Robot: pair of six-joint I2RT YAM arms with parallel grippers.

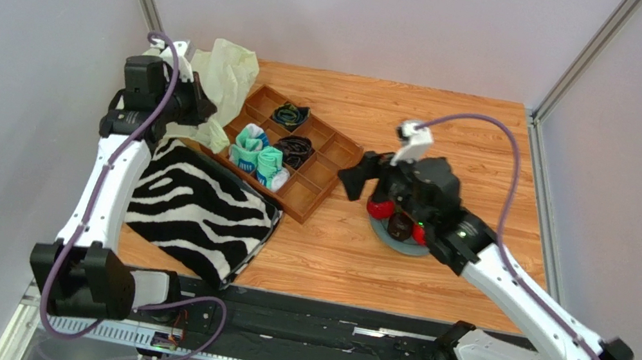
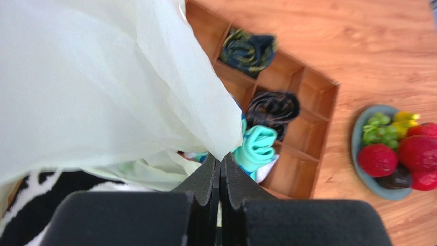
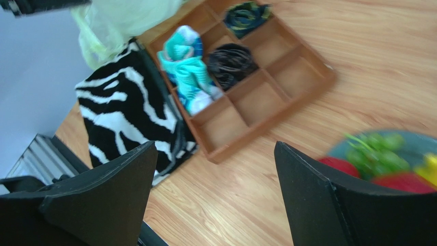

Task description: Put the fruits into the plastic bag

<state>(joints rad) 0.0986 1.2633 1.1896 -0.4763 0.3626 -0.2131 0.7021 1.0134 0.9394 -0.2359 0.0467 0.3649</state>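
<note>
Over glossy fruits [image 2: 377, 160], right claw [image 3: 214, 154] gapes; left claw [image 2: 220, 164] pinches the thin crinkly plastic bag [image 2: 102, 77].

Overhead view; two close wrist views, wooden tray [image 2: 302, 118] shared

The plastic bag [image 2: 102, 77] is pale cream-yellow and translucent. On the grey-blue plate [image 2: 374, 185] lie glossy red fruits [image 2: 378, 160], a green grape bunch [image 2: 378, 128], yellow bananas [image 2: 405, 120] and one dark purple-brown fruit [image 2: 397, 178]. The divided tray [image 2: 303, 134] is warm brown wood, holding teal-and-white socks [image 2: 256, 146], black socks [image 2: 272, 108] and a dark pair [image 2: 249, 48] with yellow-green markings. The cloth [image 1: 193, 208] has black-and-white zebra stripes; the table [image 1: 458, 144] is orange-brown woodgrain.
</note>
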